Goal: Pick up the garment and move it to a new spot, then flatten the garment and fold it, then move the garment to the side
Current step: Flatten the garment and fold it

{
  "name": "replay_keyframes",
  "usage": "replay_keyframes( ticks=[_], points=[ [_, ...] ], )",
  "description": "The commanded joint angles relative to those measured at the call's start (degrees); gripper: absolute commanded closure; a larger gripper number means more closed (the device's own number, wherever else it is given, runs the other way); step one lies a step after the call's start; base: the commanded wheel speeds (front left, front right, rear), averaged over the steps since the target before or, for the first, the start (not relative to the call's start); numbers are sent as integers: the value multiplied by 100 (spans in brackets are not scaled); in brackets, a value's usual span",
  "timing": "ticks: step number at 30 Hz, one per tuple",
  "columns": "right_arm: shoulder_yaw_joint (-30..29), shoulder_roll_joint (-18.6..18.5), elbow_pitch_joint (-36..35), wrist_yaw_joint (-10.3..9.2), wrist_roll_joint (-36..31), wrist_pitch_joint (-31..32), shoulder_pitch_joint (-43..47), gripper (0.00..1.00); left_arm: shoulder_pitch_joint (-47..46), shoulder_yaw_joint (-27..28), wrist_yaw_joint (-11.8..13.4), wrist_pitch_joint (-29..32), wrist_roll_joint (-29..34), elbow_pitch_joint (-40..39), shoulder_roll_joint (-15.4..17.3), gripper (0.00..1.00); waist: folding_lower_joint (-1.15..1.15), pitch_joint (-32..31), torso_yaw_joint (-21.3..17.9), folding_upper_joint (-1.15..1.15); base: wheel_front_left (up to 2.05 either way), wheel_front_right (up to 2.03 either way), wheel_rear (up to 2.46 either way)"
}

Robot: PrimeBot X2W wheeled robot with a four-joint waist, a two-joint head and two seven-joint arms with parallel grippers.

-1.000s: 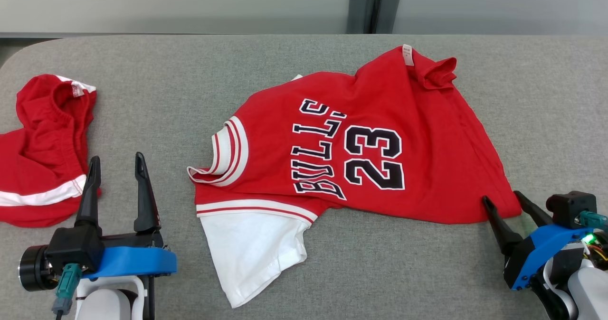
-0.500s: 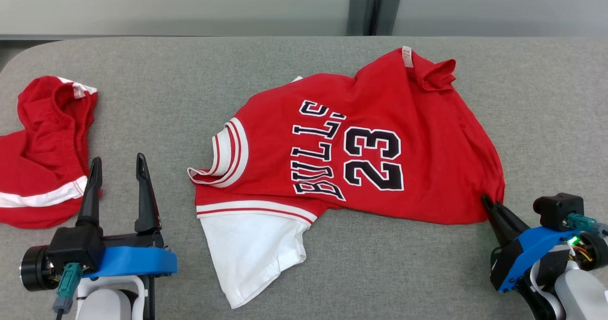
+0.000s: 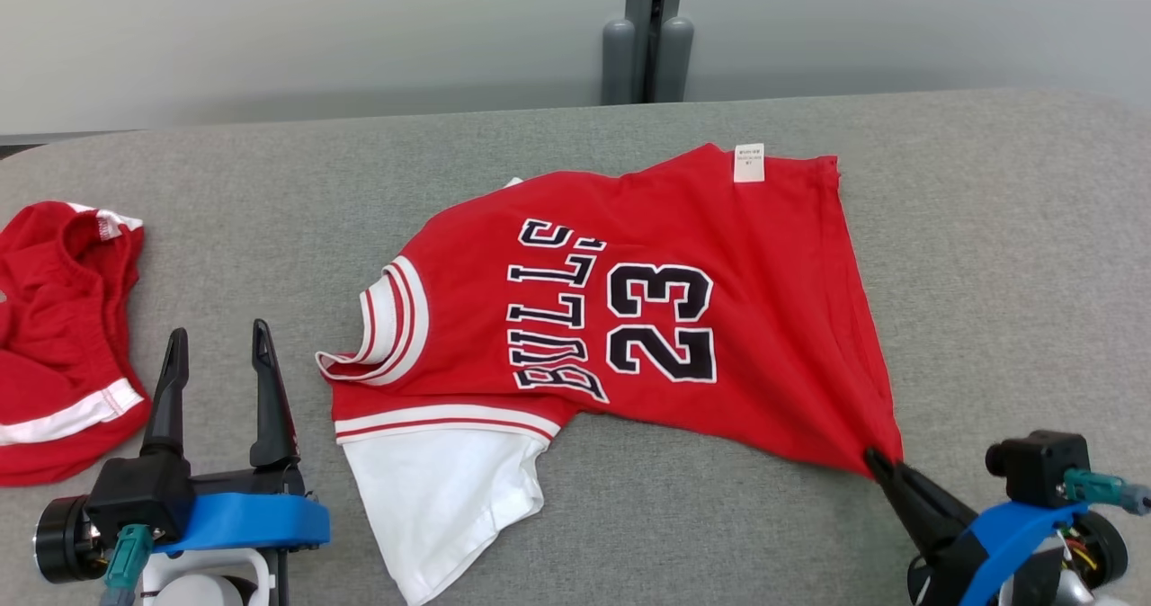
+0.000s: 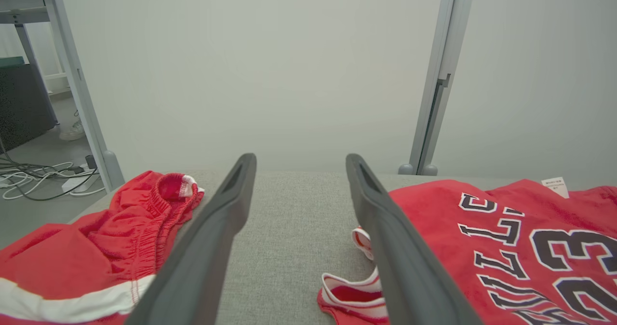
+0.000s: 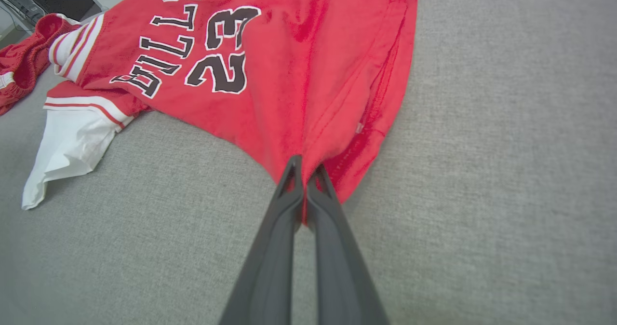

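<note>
Head view: on the grey worktop (image 3: 989, 273) the red jersey (image 3: 764, 318) is laid centrally, its near corner clamped by the right pincer (image 3: 874, 458); the left pincer (image 3: 219, 334) is spread, empty. So thin a pinch could be lost under drag.

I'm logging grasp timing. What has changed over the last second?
The right gripper, open around the jersey at its near right corner a second ago, has shut on that corner and drawn it toward the robot. This pulled the hem taut and smoothed the bunched far corner. The head camera has also shifted. The left gripper stays open and idle, and the red shorts lie as before.
</note>
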Motion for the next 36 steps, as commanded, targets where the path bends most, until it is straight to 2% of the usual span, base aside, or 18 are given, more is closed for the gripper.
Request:
replay_keyframes(
  ticks=[1,10,17,26,36],
  points=[
    [-70,29,-229,1,103,160,214,100,21,18,11,-27,9,-34,-3,0,1,-17,-46,0,0,0,0],
    [-479,149,-1826,1,604,1485,1310,100,39,110,-22,-27,23,-73,-3,0,1,41,-246,0,0,0,0],
    [-763,310,-2220,1,641,1933,1536,100,-101,64,-35,-27,24,-65,-3,0,1,117,-241,0,0,0,0],
    [-978,421,-1801,1,388,1383,939,100,-145,103,-78,-27,57,-28,-3,0,1,150,-50,0,0,0,0],
    [-1133,277,-409,1,206,572,-153,100,-258,-20,-34,-27,-25,-25,-3,0,1,258,330,0,0,0,0]
  ],
)
